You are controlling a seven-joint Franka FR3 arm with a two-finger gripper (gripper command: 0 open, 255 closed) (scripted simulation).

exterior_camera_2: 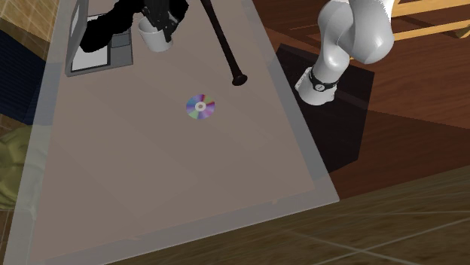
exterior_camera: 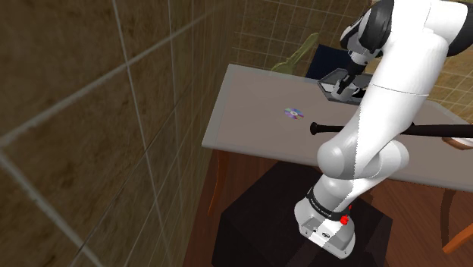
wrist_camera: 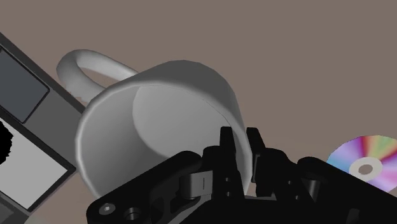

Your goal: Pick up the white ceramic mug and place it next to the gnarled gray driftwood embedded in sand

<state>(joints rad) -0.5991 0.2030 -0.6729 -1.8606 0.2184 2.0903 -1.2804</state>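
Observation:
The white mug (wrist_camera: pixel 159 108) lies tilted in front of my gripper (wrist_camera: pixel 242 139), handle on the side away from the fingers. Both black fingers (wrist_camera: pixel 227 153) clasp its rim wall, one inside and one outside. From the second exterior view, the mug (exterior_camera_2: pixel 156 36) hangs under the black gripper (exterior_camera_2: pixel 164 21) at the table's far end, beside a flat grey device (exterior_camera_2: pixel 98 47). An olive, gnarled shape (exterior_camera_2: pixel 10 169) shows off the table's left edge there, and beyond the table's far edge in the shoulder view (exterior_camera: pixel 297 54). The hand (exterior_camera: pixel 350 76) is beside the grey device (exterior_camera: pixel 338 85).
A shiny disc (exterior_camera_2: pixel 200 106) lies mid-table, also near the gripper (wrist_camera: pixel 366 162). A black bat (exterior_camera_2: pixel 221 41) lies across the table near the arm. The grey table (exterior_camera: pixel 250 114) stands against a tiled wall. A wooden chair (exterior_camera: pixel 457 227) stands by the stand.

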